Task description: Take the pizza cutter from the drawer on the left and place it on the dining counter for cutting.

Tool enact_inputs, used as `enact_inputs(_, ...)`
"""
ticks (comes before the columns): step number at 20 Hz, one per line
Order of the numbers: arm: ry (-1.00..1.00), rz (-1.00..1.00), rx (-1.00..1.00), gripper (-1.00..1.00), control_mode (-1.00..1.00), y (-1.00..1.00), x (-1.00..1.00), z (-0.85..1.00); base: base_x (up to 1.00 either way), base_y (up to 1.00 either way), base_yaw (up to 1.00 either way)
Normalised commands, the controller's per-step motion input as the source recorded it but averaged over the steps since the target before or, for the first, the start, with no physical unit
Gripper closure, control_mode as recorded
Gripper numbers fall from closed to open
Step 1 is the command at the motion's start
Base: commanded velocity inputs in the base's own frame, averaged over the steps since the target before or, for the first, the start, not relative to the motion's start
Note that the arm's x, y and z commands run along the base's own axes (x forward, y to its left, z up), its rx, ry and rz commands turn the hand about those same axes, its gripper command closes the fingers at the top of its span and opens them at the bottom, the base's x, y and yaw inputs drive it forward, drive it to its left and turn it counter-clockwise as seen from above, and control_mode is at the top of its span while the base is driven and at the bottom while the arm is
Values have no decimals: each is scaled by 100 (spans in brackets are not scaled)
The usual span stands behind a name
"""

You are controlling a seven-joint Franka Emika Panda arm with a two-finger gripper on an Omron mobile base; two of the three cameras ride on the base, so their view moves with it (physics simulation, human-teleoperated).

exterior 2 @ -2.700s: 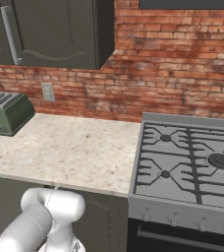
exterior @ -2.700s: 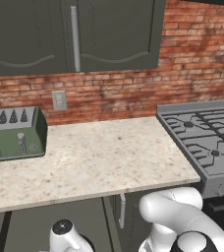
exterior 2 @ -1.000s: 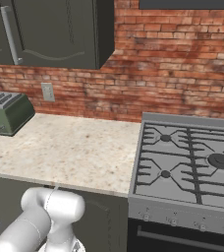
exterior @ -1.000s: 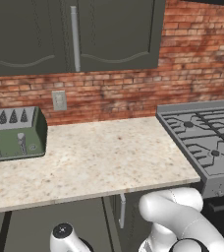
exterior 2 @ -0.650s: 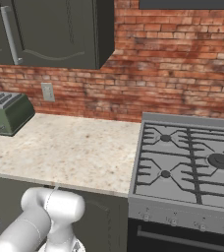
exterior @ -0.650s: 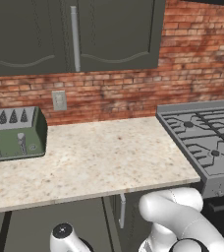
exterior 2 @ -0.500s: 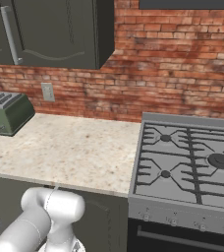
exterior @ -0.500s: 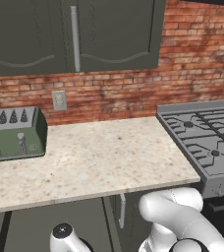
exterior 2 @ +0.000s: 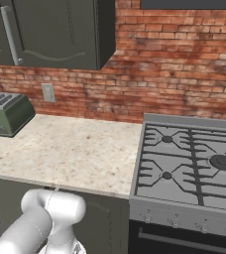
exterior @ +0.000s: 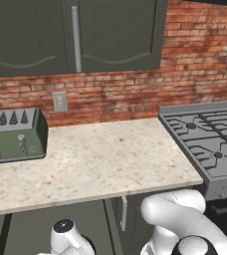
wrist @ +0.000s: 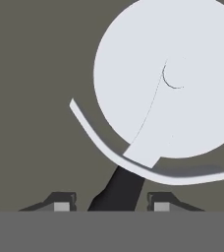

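My gripper (wrist: 109, 204) is down low, right over the pizza cutter (wrist: 168, 83). The fingers (wrist: 62, 203) stand on each side of its black handle (wrist: 119, 189), with a small gap left on both sides. I cannot tell if they pinch it yet.

The handle is fairly thick. If I squeeze off to one side, it could slip out or twist away. If I lift too soon, the cutter could drop back down. The big round blade is heavy next to the handle, so the cutter might tip in my grip.

The cutter lies on the flat dark grey floor of the drawer (wrist: 30, 98). I see nothing else in there next to it.

Up on the table (exterior: 100, 159), a toaster (exterior: 13, 135) sits by the left edge.
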Motion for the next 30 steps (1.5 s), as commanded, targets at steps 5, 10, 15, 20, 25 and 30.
enact_inputs(5,0,0,0,100,-100,-6,-21,54,0,0,0)
enact_inputs(10,0,0,0,100,-100,-2,-12,77,0,0,0)
enact_inputs(15,-1,0,0,100,-100,-23,-5,81,0,0,0)
enact_inputs(20,2,-5,0,100,-100,-10,-3,98,0,0,0)
enact_inputs(25,0,-3,0,100,-100,-38,0,82,0,0,0)
enact_inputs(30,-1,-1,0,100,-100,-45,0,83,0,0,0)
